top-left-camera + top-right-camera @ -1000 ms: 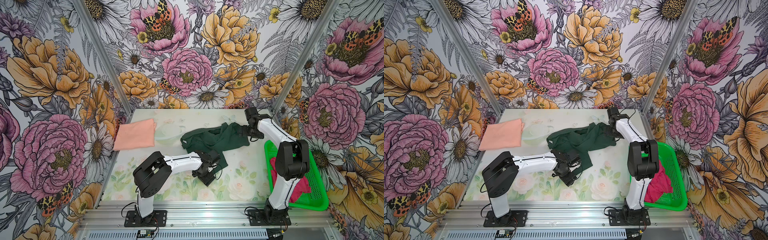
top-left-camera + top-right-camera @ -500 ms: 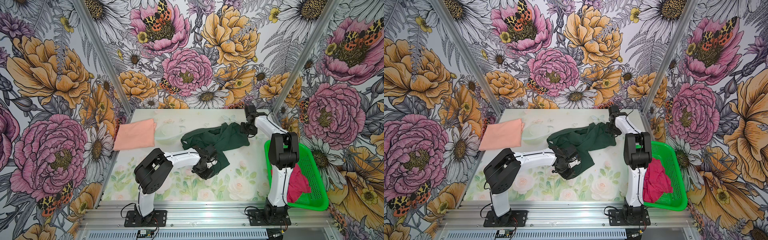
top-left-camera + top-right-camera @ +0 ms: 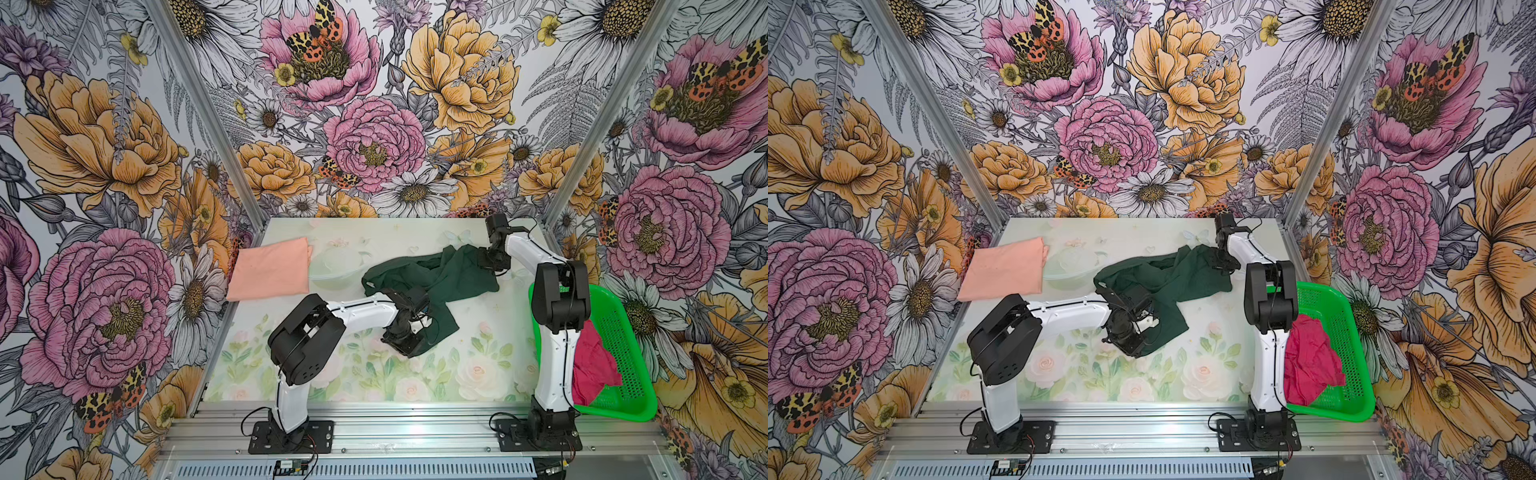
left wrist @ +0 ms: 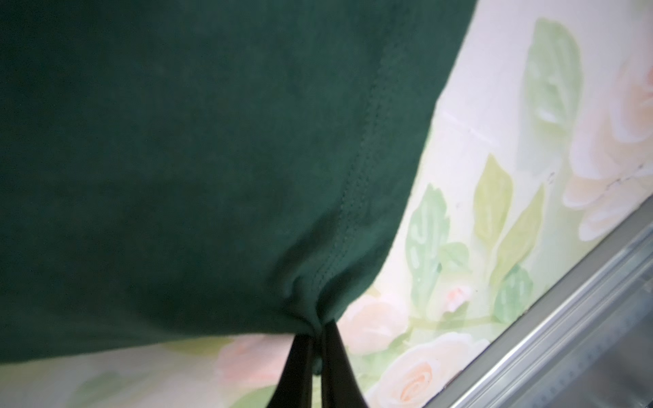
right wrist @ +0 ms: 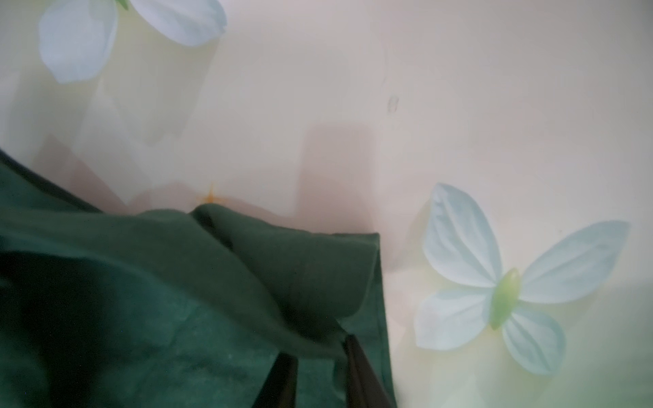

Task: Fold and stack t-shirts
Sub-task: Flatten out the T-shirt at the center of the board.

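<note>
A dark green t-shirt lies crumpled across the middle of the table. My left gripper is shut on its near hem, with the cloth bunched at the fingertips; in both top views it sits low at the shirt's near edge. My right gripper pinches a fold at the shirt's far right corner, its fingers a little apart with cloth between them. A peach t-shirt lies folded flat at the far left. A crimson t-shirt lies crumpled in the basket.
A bright green perforated basket stands at the table's right edge beside the right arm's base. A pale round shape is printed on the table top between the peach and green shirts. Floral walls close in three sides; a metal rail runs along the front.
Both grippers have closed on the green shirt: the left one reached the near hem and shut first, the right one shut at the far right corner. The right arm has reached down.
</note>
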